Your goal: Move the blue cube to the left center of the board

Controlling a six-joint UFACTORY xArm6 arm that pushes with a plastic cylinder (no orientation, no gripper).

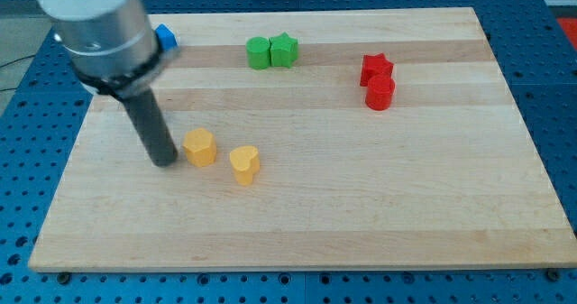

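The blue cube [165, 38] lies at the view's top left of the wooden board [361, 214], partly hidden behind the arm's grey body. Its top and right side show. My tip [165, 162] rests on the board at the view's left, well below the blue cube. It stands just left of an orange hexagonal block [199, 147], close to it, whether touching I cannot tell.
A yellow heart block [244, 164] lies right of the orange one. A green cylinder [259, 52] and a green star [283, 49] sit together at the top middle. A red star [376, 69] and a red block [380, 93] sit at the upper right.
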